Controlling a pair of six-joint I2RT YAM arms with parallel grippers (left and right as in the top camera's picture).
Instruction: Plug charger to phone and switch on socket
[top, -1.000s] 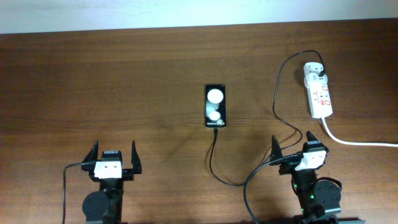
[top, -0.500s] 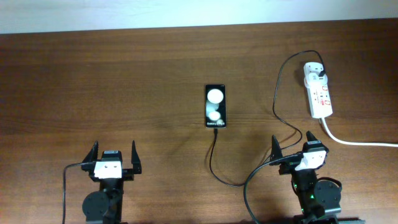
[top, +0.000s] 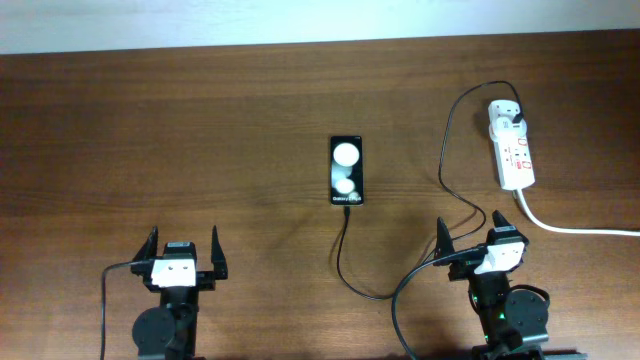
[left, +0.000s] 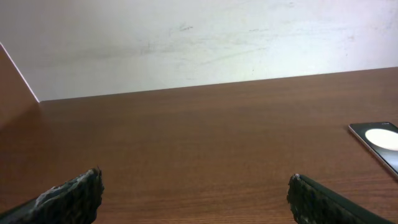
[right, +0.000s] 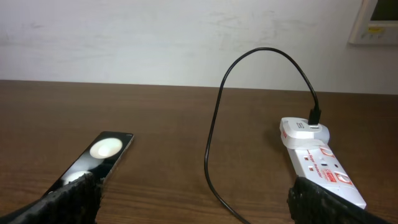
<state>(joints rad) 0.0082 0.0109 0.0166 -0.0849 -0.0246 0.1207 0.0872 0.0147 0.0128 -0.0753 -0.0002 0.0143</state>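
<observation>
Nothing has moved since the frames 1.0 s and 0.5 s back; both arms sit parked at the near edge of the tabletop (top: 200, 120).

- Left tool (top: 183, 240): fingers spread wide, nothing between them. Right tool (top: 471, 228): same, spread wide and empty.
- Phone (top: 346, 170): flat, face up, mid-tabletop, well apart from both tools.
- Charger (top: 340, 262): runs from the white plug adapter (top: 505, 113) at the far end of the socket (top: 515, 155), arches up, drops past my right tool, then curls back to the phone's near edge. From overhead the connector tip (top: 344, 207) meets that edge. I cannot tell whether it is fully seated.
- Socket: far right, its thick white cord (top: 570, 228) leaving toward the right edge. Red switches (top: 519, 152) are too small for me to read as on or off.

Handling, my estimate:
- Cable is light and limp, and pushing on it would only buckle it. I would grip the stiff tip just behind the plug.
- Phone is thin, glossy and probably slippery, so it should slide under an insertion push. I would pinch its 2 long edges with the left tool.
- Socket body is rigid but light. I would press the rocker with 1 closed fingertip, straight down, so the strip does not skate.
</observation>
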